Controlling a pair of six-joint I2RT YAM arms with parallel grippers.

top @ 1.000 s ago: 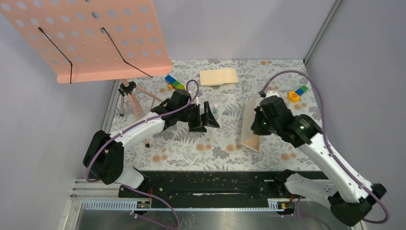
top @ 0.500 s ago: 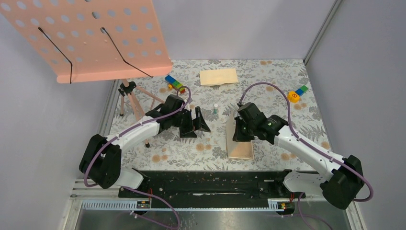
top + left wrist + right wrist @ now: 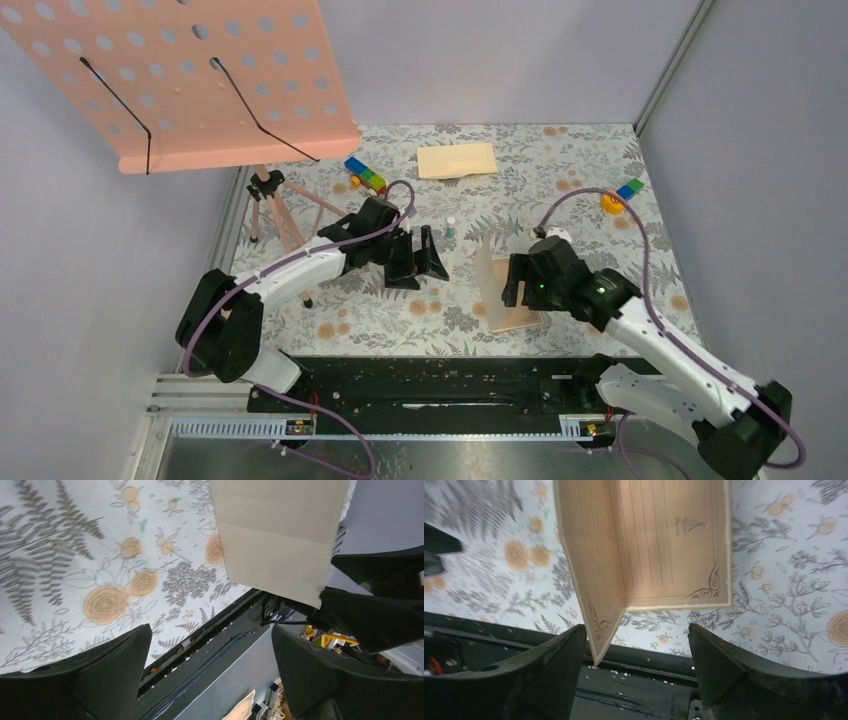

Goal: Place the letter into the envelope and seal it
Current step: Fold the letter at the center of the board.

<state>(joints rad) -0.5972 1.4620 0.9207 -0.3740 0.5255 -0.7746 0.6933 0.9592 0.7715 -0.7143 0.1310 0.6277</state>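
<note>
Change: since the earlier frame the right arm has been drawn back toward the near edge of the table (image 3: 380,312), the letter (image 3: 488,285) has been brought down with it, and the jaws, then clamped on the sheet, have been spread.
Letter: found near the front edge, right of centre; half folded along a crease, one panel flat on the table with its ruled face up, the other panel raised on edge.
Envelope: lying flat at the far side (image 3: 457,160), well apart from the letter and from both arms. Whether its flap is open cannot be told.
Right gripper: (image 3: 512,282) jaws wide apart just above the letter; in the wrist view the sheet is seen between and beyond the fingers with nothing clamped.
Left gripper: (image 3: 425,268) jaws wide apart, nothing held; hanging over the table left of the letter, turned toward it.
Step in hand: judged to be the folding of the letter, released part-way; insertion and sealing have not been started.
Next move: the raised panel is expected to need pressing down over the flat one so the fold is closed. The flat panel may have to be pinned by the other arm, since a loose sheet could slide or spring open.
</note>
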